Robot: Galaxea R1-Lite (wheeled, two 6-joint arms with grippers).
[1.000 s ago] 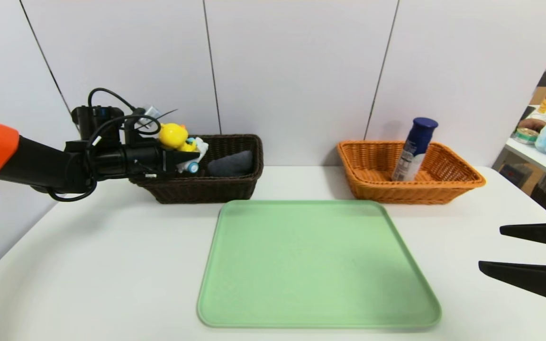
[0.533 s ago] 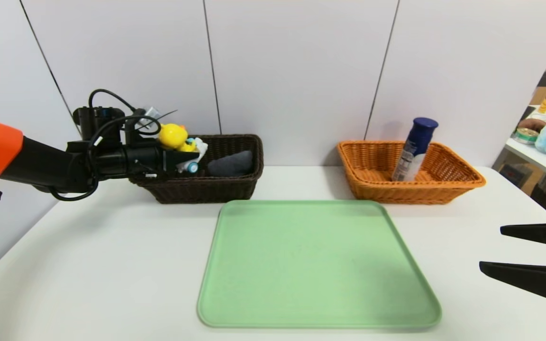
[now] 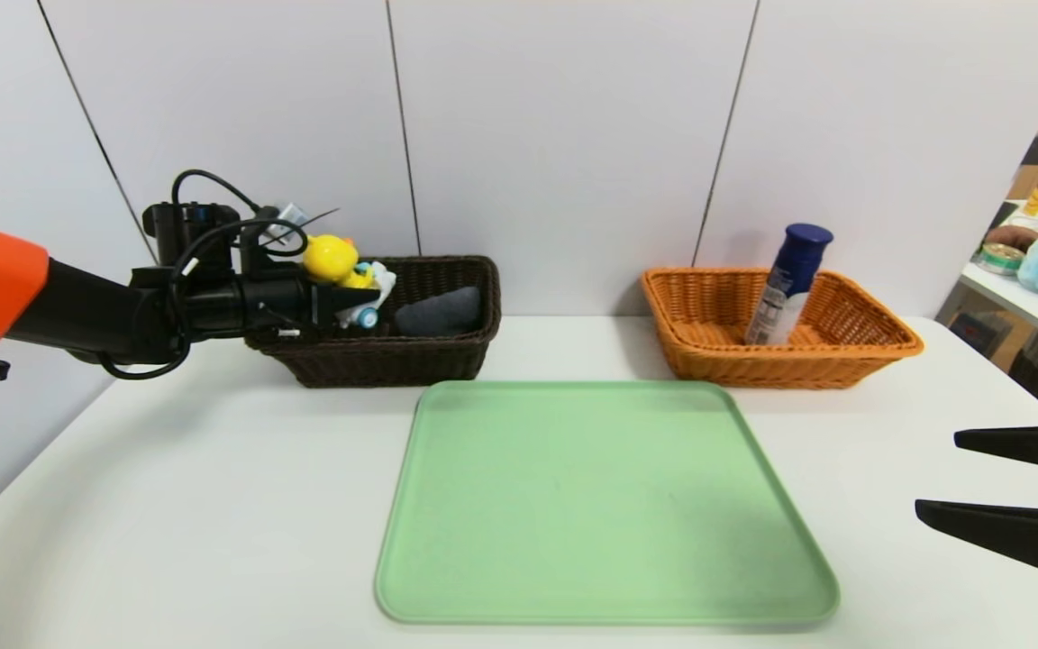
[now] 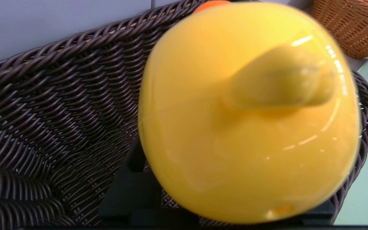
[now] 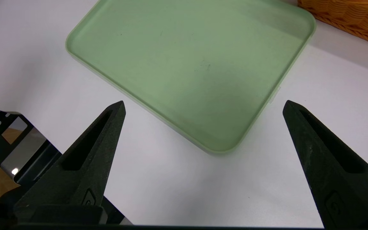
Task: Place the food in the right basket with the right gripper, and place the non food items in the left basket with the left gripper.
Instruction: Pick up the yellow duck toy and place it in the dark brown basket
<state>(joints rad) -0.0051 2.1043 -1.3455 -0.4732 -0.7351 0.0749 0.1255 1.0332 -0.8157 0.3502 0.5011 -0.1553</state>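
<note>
My left gripper [image 3: 373, 299] is shut on a yellow duck toy [image 3: 332, 256] and holds it over the left end of the dark brown left basket [image 3: 393, 362]. In the left wrist view the duck [image 4: 248, 121] fills most of the picture, with the basket's weave [image 4: 59, 105] behind it. A grey lump [image 3: 440, 311] lies inside that basket. The orange right basket [image 3: 879, 350] holds a leaning blue and white bottle [image 3: 786, 288]. My right gripper [image 3: 935, 473] [image 5: 203, 103] hovers open and empty over the table near the green tray's front right corner.
The green tray [image 3: 600, 505] lies flat in the middle of the white table with nothing on it. A side table [image 3: 1037, 302] with a blue puff and jars stands off to the right. A white wall runs close behind both baskets.
The left arm with the duck has crept slightly to the right over the dark basket. The right gripper has hardly moved.
</note>
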